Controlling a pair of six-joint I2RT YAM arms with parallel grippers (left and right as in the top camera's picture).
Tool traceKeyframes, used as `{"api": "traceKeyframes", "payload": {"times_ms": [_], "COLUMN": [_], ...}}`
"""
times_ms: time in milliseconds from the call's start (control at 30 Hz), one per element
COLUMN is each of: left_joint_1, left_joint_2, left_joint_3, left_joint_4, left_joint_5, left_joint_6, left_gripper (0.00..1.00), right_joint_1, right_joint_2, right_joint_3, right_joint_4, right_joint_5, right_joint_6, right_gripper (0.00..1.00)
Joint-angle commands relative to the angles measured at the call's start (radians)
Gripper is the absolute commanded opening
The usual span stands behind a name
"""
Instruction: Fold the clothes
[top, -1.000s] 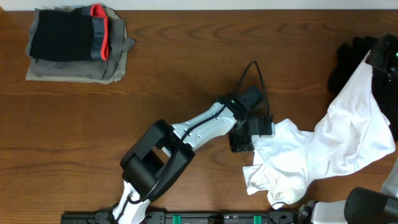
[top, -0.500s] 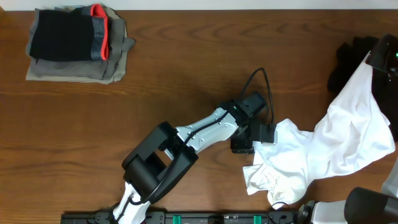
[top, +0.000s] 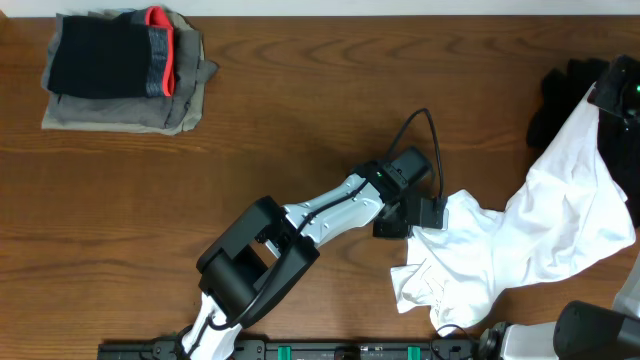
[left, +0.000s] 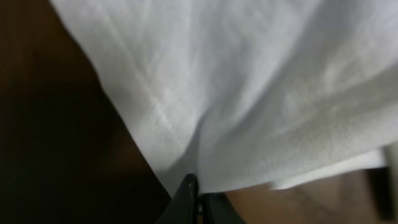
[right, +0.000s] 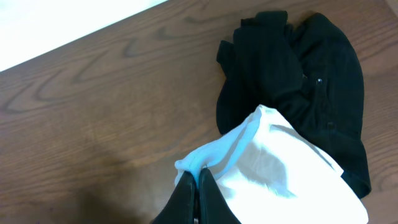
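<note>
2 grips are on the white T-shirt (top: 545, 225) now, where a second ago there was only 1. My left gripper (top: 408, 226) stood spread beside the shirt's near edge. It has since slid a little to the right, and its jaws have come together on a fold of the cloth. In the left wrist view the tips meet at the bottom, with white fabric pinched between them and filling most of the frame. My right gripper (right: 198, 190) is clamped as before on another edge of the same shirt, held up over the right end of the table (top: 300, 130).

Between the 2 holds the shirt sags in a crumpled heap on the right side, its lower part bunched on the wood. The black garments (right: 298, 81) lie just behind it at the far right edge. A folded pile (top: 120, 70) sits well apart in the far left corner.

I judge the grasping done and the spreading next. No fold has begun. I cannot tell whether my left gripper pinches 1 layer or several.
</note>
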Motion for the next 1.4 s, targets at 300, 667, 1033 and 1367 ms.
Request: {"api": "traceKeyframes", "payload": {"times_ms": [300, 667, 1033, 1367], "left_joint_1": [0.079, 0.357, 0.513, 0.573], "left_joint_2": [-0.016, -0.346, -0.728, -1.046], "left_joint_3": [0.013, 0.033, 0.034, 0.036], "left_joint_4": [0.089, 0.09, 0.107, 0.125], "left_joint_5": [-0.455, -0.454, -0.454, -0.455], "left_joint_6": [-0.433, -0.744, -0.731, -0.642], "left_gripper": [0.06, 0.06, 0.06, 0.06], "right_joint_1": [-0.001, 0.003, 0.038, 0.047], "right_joint_2": [0.002, 0.002, -0.018, -0.141], "right_joint_3": [0.009, 0.009, 0.01, 0.01], "right_joint_4": [0.0, 0.063, 0.123, 0.15], "right_joint_5": [-0.002, -0.103, -0.148, -0.155], "right_joint_6": [-0.01, -0.045, -0.069, -0.068], "right_gripper": [0.01, 0.01, 0.01, 0.01]}}
